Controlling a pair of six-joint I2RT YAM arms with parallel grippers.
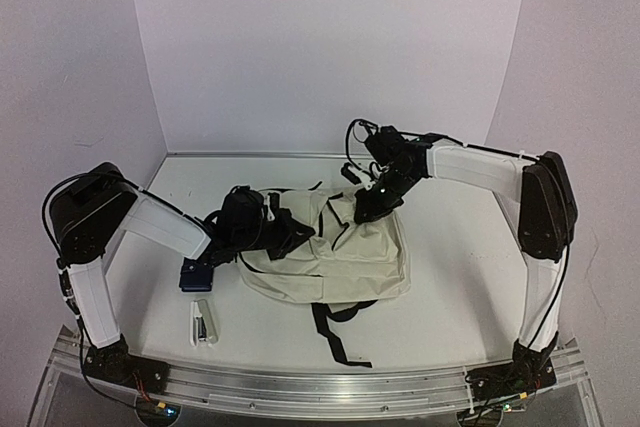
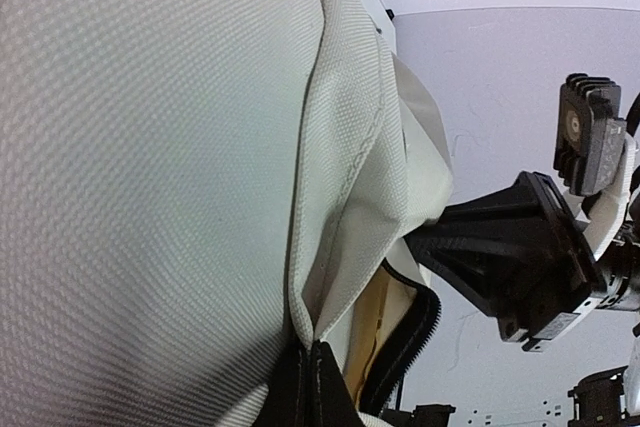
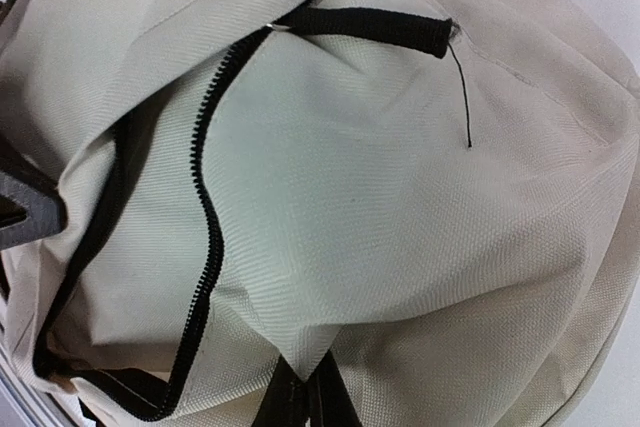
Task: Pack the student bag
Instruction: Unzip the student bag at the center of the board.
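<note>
On the desk, centre: the bag [image 1: 335, 252] lies slumped on the desk [image 1: 450, 277], about midway between my two arms, with a black strap [image 1: 338, 332] trailing off its near edge.
Left fingers [image 2: 292, 397]: closed hard on a fold of cream cloth near the bag's middle. The fold stands up between them.
Right fingers [image 3: 285, 402]: just starting to open on a ridge of cloth at the bag's far edge, just beside the zipper [image 3: 205, 217]. They have only bag cloth between them.
Zipper: partly undone. The left wrist view shows a dark gap with pale lining under the teeth. The pull tab [image 3: 375, 27] lies flat near the top seam. I can't tell how far round it is open.
Loose items: a small blue item [image 1: 195, 275] and a white stapler [image 1: 203, 322] sit on the desk just left of the bag, beside my left arm. Neither is inside.
Step in hand: my read is that I'm spreading the mouth so things can go in.
Doing it well: I'd draw two pinches apart across the zipper line, not along it. I'd also lift a little so the upper layer peels off the lower one.
Pace: slow. The left grip is a thin pinch on soft cloth and could slip.
Risk: dragging rather than lifting could slide the whole bag into the blue item.
Next need: one arm has to let go to fetch items, so I'd fold the flap back enough to gape unaided first.
</note>
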